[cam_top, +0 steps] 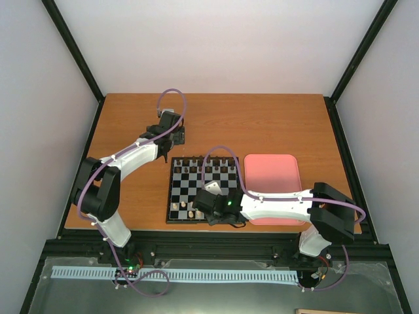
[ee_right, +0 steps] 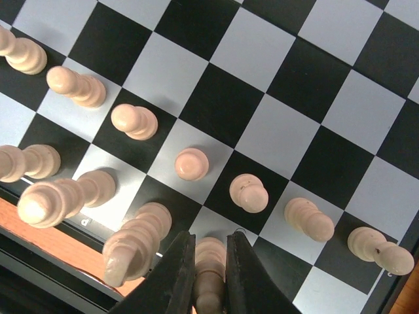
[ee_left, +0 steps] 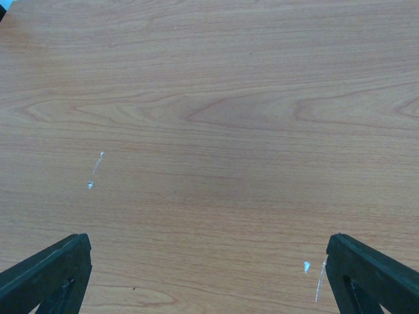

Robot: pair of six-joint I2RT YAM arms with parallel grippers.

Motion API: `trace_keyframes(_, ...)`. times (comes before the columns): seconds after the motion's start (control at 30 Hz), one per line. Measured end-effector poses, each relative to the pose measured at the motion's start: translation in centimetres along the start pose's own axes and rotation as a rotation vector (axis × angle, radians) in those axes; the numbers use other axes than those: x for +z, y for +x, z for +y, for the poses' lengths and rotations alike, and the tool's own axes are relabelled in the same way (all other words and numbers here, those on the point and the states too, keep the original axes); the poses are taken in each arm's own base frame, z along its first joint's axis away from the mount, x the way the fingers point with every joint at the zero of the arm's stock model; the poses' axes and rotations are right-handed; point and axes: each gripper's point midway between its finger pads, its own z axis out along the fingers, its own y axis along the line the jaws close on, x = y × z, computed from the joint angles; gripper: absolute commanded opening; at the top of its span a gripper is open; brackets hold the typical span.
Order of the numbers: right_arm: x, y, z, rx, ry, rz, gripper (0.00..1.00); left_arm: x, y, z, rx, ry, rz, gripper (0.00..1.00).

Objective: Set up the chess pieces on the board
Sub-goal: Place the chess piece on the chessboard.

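The board (cam_top: 222, 191), black and white checks with a black border, lies at the table's front centre. Cream chess pieces (cam_top: 182, 209) stand along its near rows; dark pieces line the far row. In the right wrist view several cream pawns (ee_right: 192, 163) stand in a diagonal row on the board (ee_right: 281, 131). My right gripper (ee_right: 209, 252) is shut on a cream piece (ee_right: 209, 278) standing on a white square in the near row. My left gripper (cam_top: 165, 149) is open and empty over bare wood off the board's far left corner; its fingertips (ee_left: 52, 275) show apart.
A pink rectangular tray (cam_top: 272, 188) lies right of the board, partly under my right arm. Black frame posts edge the table (cam_top: 262, 124), with white walls around. The left wrist view shows wood with small white marks (ee_left: 95, 171).
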Motion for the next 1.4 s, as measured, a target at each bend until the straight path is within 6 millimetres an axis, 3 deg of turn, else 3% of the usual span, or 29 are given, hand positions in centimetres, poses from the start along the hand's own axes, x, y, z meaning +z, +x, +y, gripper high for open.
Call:
trace_keyframes(0.63,0.39,0.19,-0.05,0.008,-0.005,-0.004,0.03,0.02,0.02,0.01,0.0,-0.001,0.0,1.0)
trace_keyframes(0.77,0.39,0.19,-0.03,0.008,-0.006,-0.003,0.11,0.02,0.02,0.01,0.0,-0.001,0.0,1.0)
trace_keyframes(1.4,0.65,0.49,-0.11,0.007,0.002,0.009,0.21,0.02,0.01,0.03,0.001,-0.002,0.0,1.0)
